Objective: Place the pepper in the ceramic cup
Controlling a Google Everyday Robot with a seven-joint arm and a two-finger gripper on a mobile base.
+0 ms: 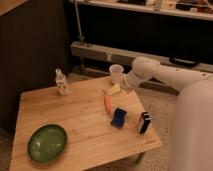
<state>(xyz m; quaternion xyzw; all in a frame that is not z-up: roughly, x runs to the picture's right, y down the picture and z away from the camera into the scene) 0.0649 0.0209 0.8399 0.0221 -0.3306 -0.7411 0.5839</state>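
Note:
The slim orange-red pepper (pixel 107 103) lies on the wooden table (pixel 75 120), right of centre. The small white ceramic cup (pixel 116 73) stands upright at the table's far right edge, beyond the pepper. My gripper (pixel 121 86) is at the end of the white arm coming in from the right, low over the table just below the cup. It is a short way beyond the pepper and holds nothing that I can see.
A blue sponge (pixel 118 117) lies just in front of the pepper. A small dark and white box (pixel 143 123) stands near the right edge. A clear labelled bottle (pixel 61 82) stands at the far left, a green bowl (pixel 47 142) at the near left.

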